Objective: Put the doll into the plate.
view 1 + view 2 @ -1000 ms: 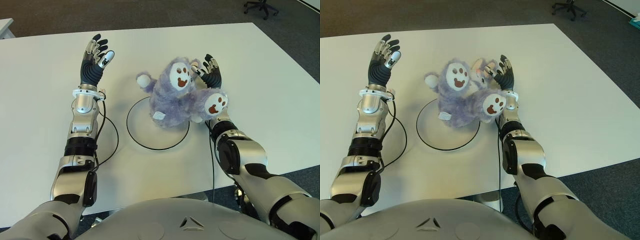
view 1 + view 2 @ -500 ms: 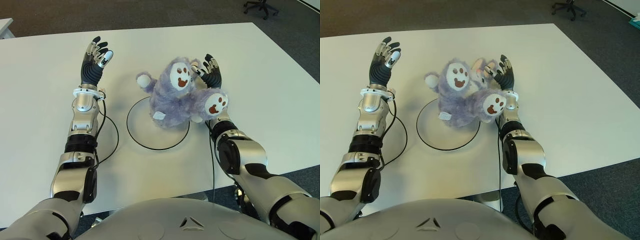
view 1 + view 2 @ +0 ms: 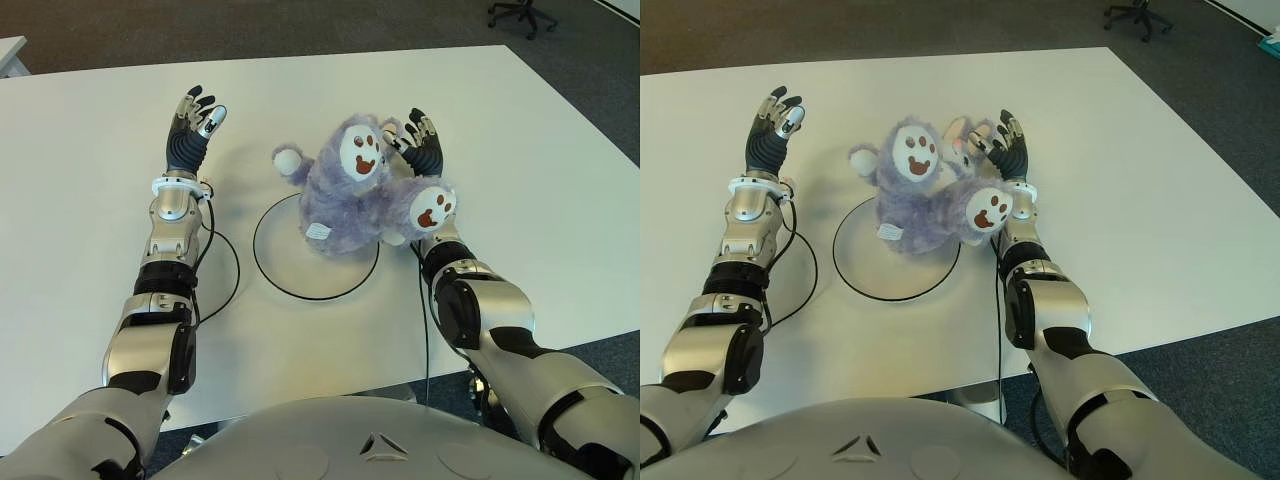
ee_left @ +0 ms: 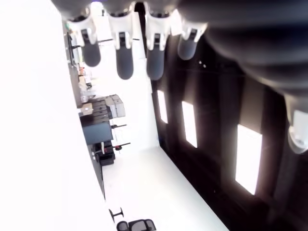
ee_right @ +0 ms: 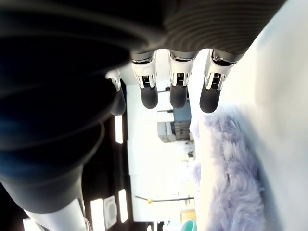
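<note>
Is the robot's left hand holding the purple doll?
No, the left hand is open and holds nothing, well apart from the doll.

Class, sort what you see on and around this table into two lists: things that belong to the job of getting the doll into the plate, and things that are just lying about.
Belongs to the job:
doll, lying partly over the plate's far right rim
plate
right hand, open beside the doll
left hand, open, left of the plate

Just lying about:
table
cable
office chair
</note>
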